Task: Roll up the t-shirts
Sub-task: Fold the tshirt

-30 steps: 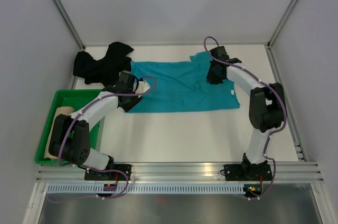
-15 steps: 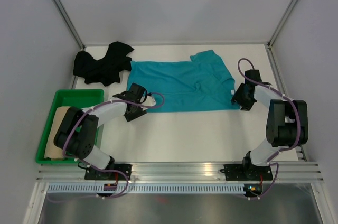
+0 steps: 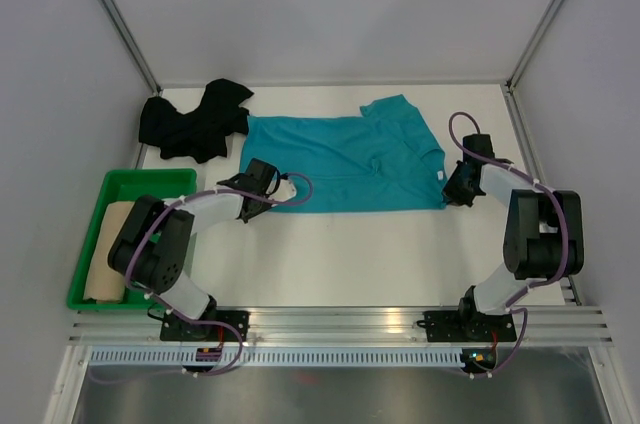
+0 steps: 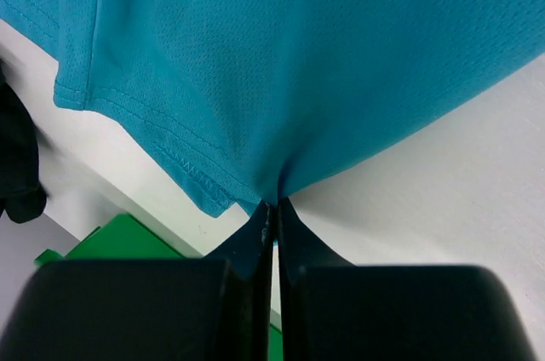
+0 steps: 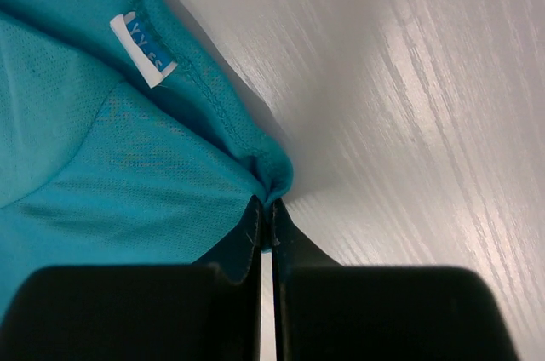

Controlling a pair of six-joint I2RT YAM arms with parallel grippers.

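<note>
Left end effector (image 4: 271, 206), right end effector (image 5: 266, 206) pinch teal t-shirt (image 3: 345, 159); white table (image 3: 350, 254), grey walls (image 3: 330, 4).

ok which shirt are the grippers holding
The teal shirt, spread flat, pinched by the left gripper and right gripper. The black shirt lies crumpled; the beige shirt sits in the tray.

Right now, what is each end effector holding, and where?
Both pinch the teal t-shirt: left end effector at a hem corner, right end effector beside the label.
</note>
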